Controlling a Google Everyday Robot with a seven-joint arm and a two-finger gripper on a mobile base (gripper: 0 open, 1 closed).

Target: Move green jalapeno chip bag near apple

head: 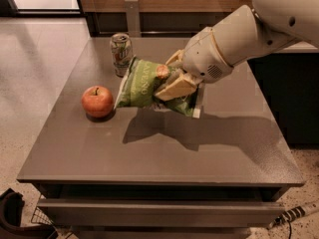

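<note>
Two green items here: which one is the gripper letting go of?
The green jalapeno chip bag, crinkly and still in the opening gripper, close by the apple. The green-and-white soda can stands upright behind it, not gripped.

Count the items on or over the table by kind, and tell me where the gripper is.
apple: 1
soda can: 1
green jalapeno chip bag: 1
Total: 3
The gripper is over the middle of the table, letting go of the green jalapeno chip bag, to the right of the apple in the camera view.
</note>
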